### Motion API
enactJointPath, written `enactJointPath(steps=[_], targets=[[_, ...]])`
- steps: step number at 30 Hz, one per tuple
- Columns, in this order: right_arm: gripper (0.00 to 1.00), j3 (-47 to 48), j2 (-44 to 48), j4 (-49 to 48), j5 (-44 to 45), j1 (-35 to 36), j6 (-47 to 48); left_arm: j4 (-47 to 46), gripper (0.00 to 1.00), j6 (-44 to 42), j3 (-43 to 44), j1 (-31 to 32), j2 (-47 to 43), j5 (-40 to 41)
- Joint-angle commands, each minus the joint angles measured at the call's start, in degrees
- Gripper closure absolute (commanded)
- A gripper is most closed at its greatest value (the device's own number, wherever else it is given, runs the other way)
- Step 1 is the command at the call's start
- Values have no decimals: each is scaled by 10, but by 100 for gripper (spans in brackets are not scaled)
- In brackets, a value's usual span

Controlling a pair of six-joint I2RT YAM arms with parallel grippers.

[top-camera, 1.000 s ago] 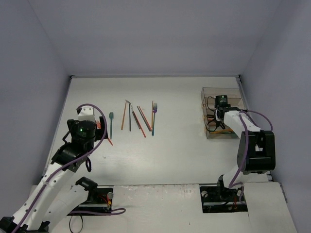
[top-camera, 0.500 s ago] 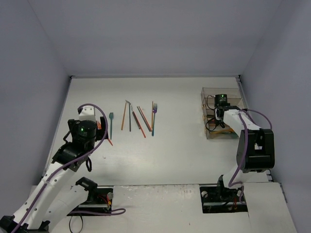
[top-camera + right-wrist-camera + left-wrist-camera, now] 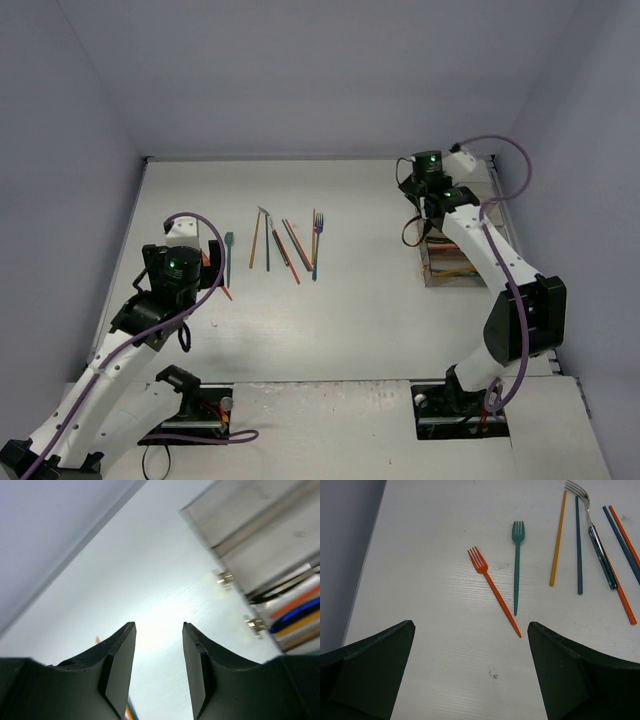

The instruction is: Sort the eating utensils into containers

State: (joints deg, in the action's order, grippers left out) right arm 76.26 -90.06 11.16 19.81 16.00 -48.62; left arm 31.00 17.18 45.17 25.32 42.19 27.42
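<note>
1. The left gripper (image 3: pixel 471 640) hovers over the table (image 3: pixel 420 555), jaws spread wide, nothing held; the orange fork (image 3: pixel 492 587) and teal fork (image 3: pixel 517 565) lie just ahead of it, near each other but not touching.
2. The right gripper (image 3: pixel 158 630) has its jaws parted and empty; it sits beside the far corner of the containers (image 3: pixel 260 540), not over a bin.
3. The containers stand at the table's right edge with a few coloured pieces inside; the other loose utensils (image 3: pixel 285 245) lie in a row mid-table.
4. Step, my read: between drops, lining up the next pick; the left arm looks aimed at the orange fork.
5. Next move needs the wrist turned so the jaws straddle the slanted handle, then a descent to the tabletop; the fork lies flat and thin, so the teal one could get nudged.
</note>
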Motion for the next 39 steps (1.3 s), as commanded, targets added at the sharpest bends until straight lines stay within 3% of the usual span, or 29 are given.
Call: enactJointPath(steps=[1, 8, 17, 25, 39], targets=[[59, 55, -68, -3, -69, 79, 169, -28, 5, -7, 9, -5, 6, 16], [62, 135, -199, -6, -100, 159, 209, -24, 5, 0, 9, -5, 12, 26], [65, 229, -329, -10, -73, 220, 198, -20, 5, 2, 9, -5, 20, 29], [69, 224, -353, -14, -14, 228, 171, -19, 5, 2, 9, -4, 21, 27], [76, 208, -381, -18, -25, 228, 156, -22, 5, 0, 9, -4, 25, 20]])
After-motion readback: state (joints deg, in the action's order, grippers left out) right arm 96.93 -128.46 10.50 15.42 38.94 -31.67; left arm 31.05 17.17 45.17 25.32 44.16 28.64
